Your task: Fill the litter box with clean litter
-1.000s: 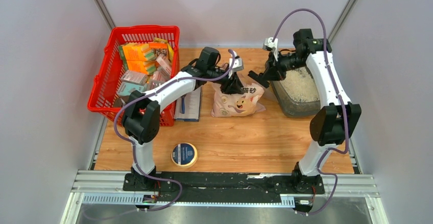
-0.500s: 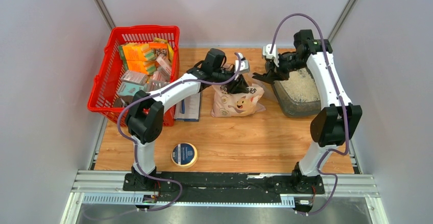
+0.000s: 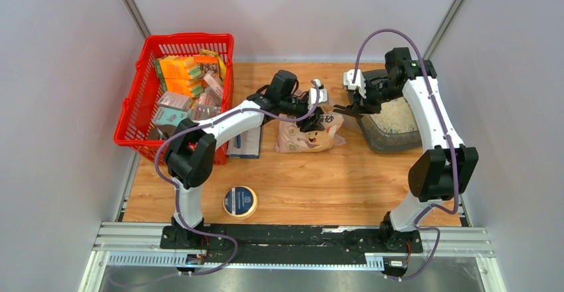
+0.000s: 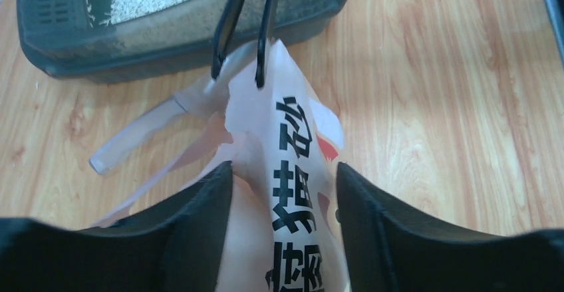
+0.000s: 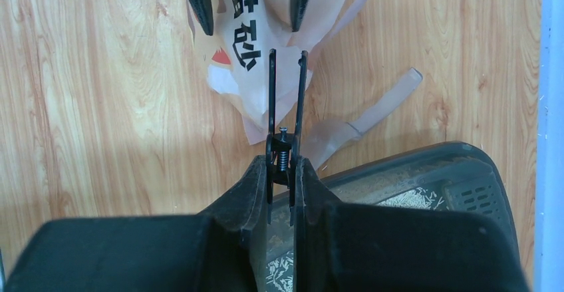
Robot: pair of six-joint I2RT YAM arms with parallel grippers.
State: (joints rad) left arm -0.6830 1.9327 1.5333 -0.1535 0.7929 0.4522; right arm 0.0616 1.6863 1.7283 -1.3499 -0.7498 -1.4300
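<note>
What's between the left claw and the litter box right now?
The left wrist view shows the pink bag's torn top, a translucent strip, and a thin black tool gripped by the right claw.

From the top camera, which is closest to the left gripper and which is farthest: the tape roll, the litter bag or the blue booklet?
1. Litter bag: right under the left gripper.
2. Blue booklet: off to the left.
3. Tape roll: farthest, down toward the front edge.
</note>
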